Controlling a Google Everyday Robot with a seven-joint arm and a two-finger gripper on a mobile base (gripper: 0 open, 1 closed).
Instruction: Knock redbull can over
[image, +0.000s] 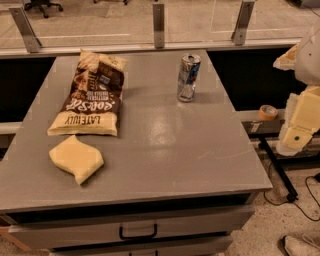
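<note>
Redbull can (188, 77) upright on grey table (165, 150), far-right part, untouched. Step: approach. Gripper (300, 120) off the table, right of can and nearer, well apart; spread wide open. Next: swing in, shove high on can sideways. Yellow sponge (76, 159) near-left of can, chip bag (92, 95) left, railing posts (158, 25) behind.

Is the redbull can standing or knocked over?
Standing: the redbull can is upright on the table, top up. The gripper hangs beyond the table at picture right, away from the can.
</note>
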